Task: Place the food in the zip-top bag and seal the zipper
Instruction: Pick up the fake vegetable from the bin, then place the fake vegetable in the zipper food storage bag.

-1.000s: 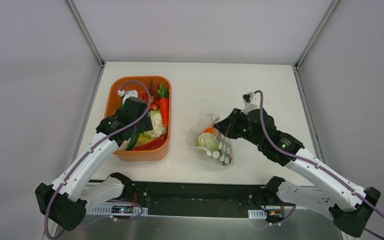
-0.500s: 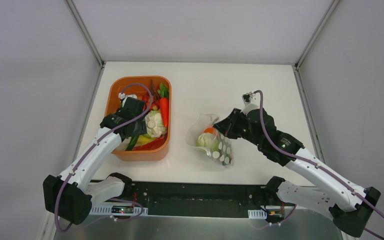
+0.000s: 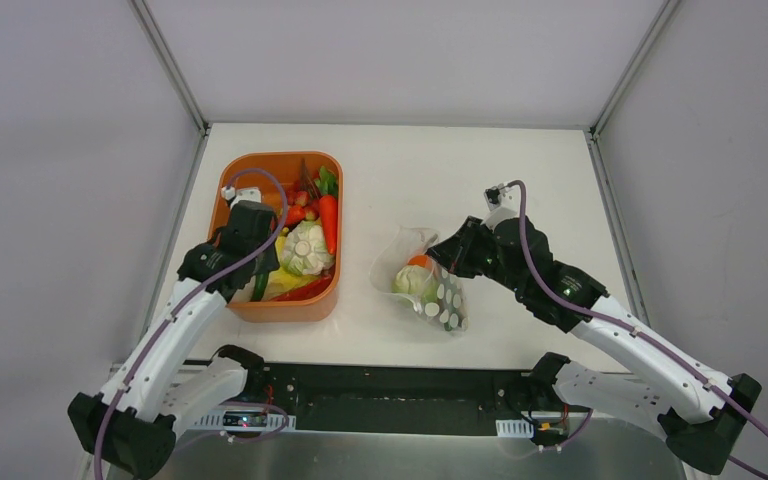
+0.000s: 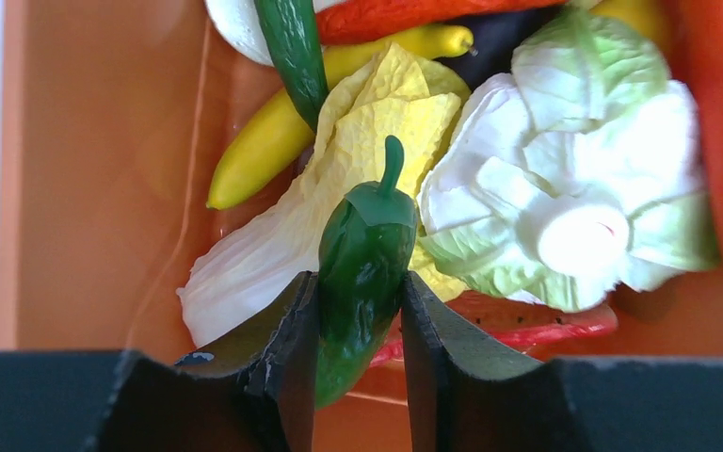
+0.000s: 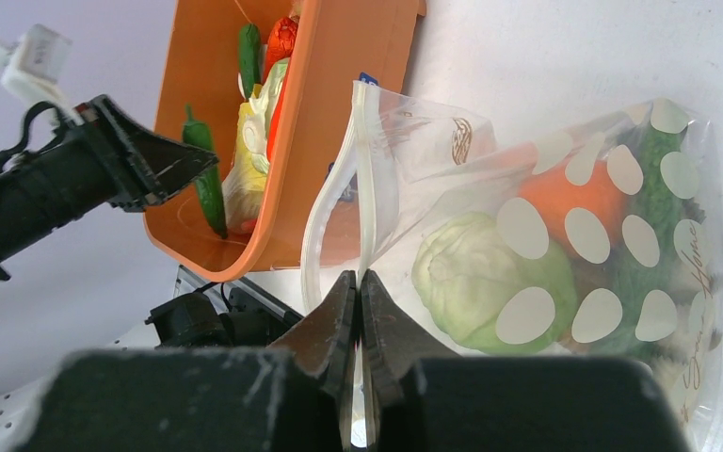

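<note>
Bright, even light; soft shadows; blurred near foreground in wrist views.

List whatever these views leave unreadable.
Lower end of the green pepper: left wrist view, behind the fingers of the left gripper.
Kind of the dark green piece in the zip-top bag: right wrist view, white dots cover it.
Near end of the zipper: right wrist view, pinched inside the shut right gripper.
Floor of the orange tub: top view, covered by food and the left arm.

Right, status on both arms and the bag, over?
Left jaws gripping green pepper in orange tub. Right jaws pinching zip-top bag rim, mouth open. No obstruction.
</note>
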`<move>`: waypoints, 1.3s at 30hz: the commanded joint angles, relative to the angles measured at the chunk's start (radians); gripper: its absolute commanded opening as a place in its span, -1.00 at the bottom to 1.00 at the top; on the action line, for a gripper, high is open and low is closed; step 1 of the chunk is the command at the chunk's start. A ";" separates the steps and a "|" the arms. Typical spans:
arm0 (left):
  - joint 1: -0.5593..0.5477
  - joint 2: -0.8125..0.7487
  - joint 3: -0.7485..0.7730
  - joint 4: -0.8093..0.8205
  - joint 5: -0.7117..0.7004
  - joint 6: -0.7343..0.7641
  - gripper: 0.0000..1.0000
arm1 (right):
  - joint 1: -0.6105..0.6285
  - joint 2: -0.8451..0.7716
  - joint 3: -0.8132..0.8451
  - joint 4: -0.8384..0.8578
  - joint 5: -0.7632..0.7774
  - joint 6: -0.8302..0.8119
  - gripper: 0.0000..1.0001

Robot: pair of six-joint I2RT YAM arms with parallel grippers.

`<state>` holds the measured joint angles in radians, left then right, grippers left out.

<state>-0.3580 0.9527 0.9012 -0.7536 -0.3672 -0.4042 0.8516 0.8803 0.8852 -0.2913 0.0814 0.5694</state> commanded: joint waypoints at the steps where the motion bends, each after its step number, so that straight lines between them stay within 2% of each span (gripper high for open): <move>1: 0.010 -0.125 0.058 -0.026 0.026 -0.001 -0.74 | 0.003 -0.004 0.006 0.054 -0.007 0.014 -0.89; 8: 0.010 -0.234 0.099 0.039 0.164 -0.082 -0.76 | 0.004 -0.004 0.004 0.054 -0.012 0.017 -0.90; 14: 0.010 -0.298 0.087 0.208 0.339 -0.219 -0.76 | 0.003 -0.004 0.000 0.054 -0.014 0.018 -0.90; 18: 0.009 -0.312 0.024 0.435 0.517 -0.347 -0.74 | 0.003 -0.003 -0.003 0.060 -0.016 0.021 -0.90; 20: 0.008 -0.301 -0.029 0.596 0.577 -0.429 -0.73 | 0.004 0.000 -0.003 0.062 -0.019 0.021 -0.90; 23: 0.001 -0.263 -0.077 0.756 0.638 -0.538 -0.73 | 0.003 -0.002 -0.003 0.061 -0.022 0.021 -0.91; 33: -0.137 -0.207 -0.165 1.054 0.546 -0.639 -0.72 | 0.004 -0.017 0.000 0.052 -0.014 0.021 -0.91; 39: -0.245 -0.165 -0.198 1.173 0.433 -0.668 -0.72 | 0.004 -0.015 0.001 0.051 -0.018 0.021 -0.90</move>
<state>-0.5560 0.7643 0.7200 0.2539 0.1471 -1.0336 0.8516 0.8806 0.8852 -0.2913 0.0692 0.5766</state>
